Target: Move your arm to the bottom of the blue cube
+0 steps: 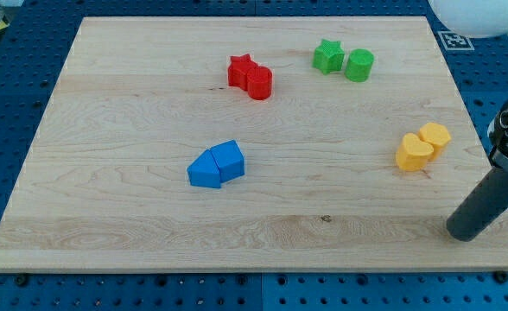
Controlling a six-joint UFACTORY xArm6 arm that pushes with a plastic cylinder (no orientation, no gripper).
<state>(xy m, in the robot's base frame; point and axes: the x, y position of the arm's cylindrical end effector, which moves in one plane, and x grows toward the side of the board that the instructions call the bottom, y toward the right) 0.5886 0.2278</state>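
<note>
Two blue blocks touch each other left of the board's middle: a blue cube (228, 160) on the right and a blue wedge-like block (204, 171) on the left. My rod comes in from the view's right edge. My tip (464, 229) rests on the board near its bottom right corner. It is far to the right of the blue cube and somewhat lower in the view.
A red star (241, 70) and a red cylinder (259, 84) touch near the top middle. A green star (327, 56) and a green cylinder (359, 65) sit at the top right. Two yellow blocks (423, 145) lie near the right edge, above my tip. The wooden board (107, 216) lies on a blue pegboard.
</note>
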